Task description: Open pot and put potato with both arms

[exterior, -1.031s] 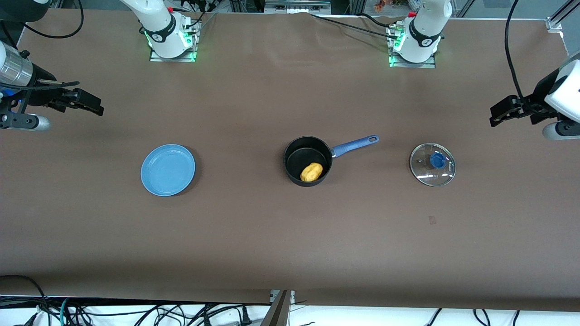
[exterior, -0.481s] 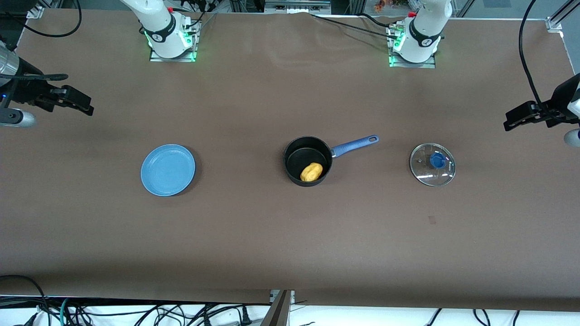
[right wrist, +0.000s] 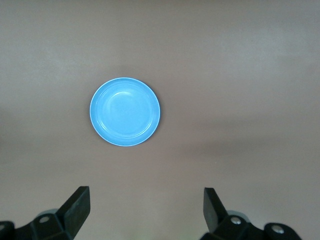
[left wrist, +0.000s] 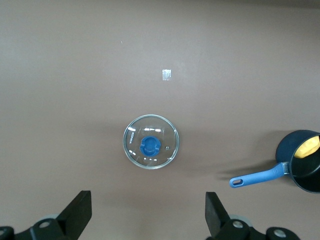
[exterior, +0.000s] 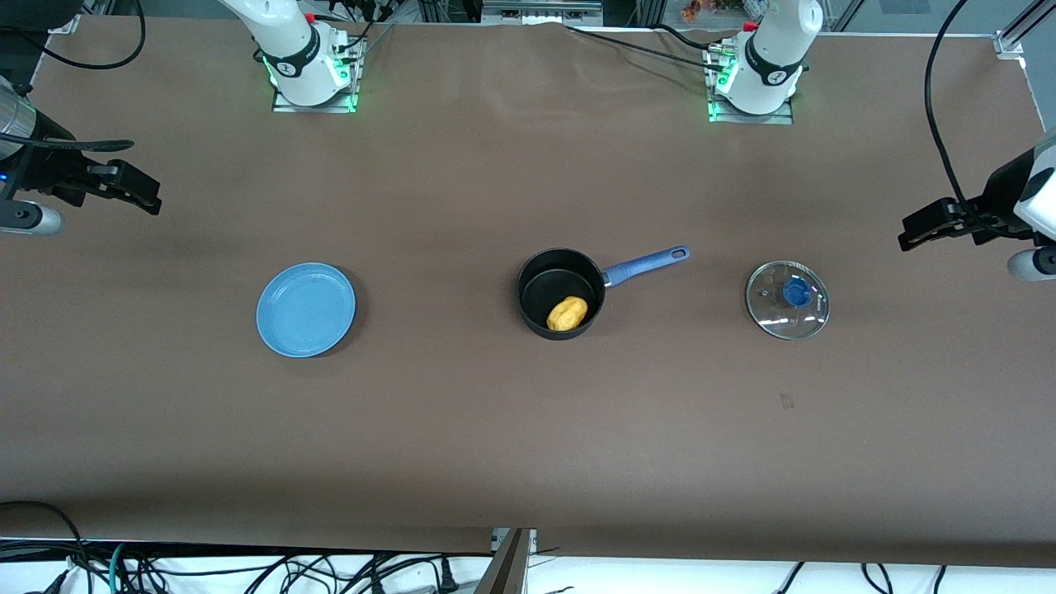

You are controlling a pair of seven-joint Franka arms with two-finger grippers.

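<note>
The potato (exterior: 567,313) sits inside the pot (exterior: 559,294), and the glass lid (exterior: 787,299) lies flat on the desk (exterior: 528,429), apart from the pot toward my left arm's end. So I judge the job is done.

What changed in the last second is small. My left pincer (exterior: 912,234) pulled out toward its end of the desk and has now come a little way back in. My right pincer (exterior: 144,195) has slid farther out toward its own end. Both are up in the air, holding nothing, with their fingers spread wide. I think both arms are just backing off.

My left pincer hangs over bare desk, with the lid below and just ahead of it in its own view (left wrist: 150,148). My right pincer hangs over bare desk too, with the empty blue plate (right wrist: 125,111) ahead of it.

Both pincers are close to the desk's ends, so there is little room outward. There is lots of open desk around the pot, lid and plate.
</note>
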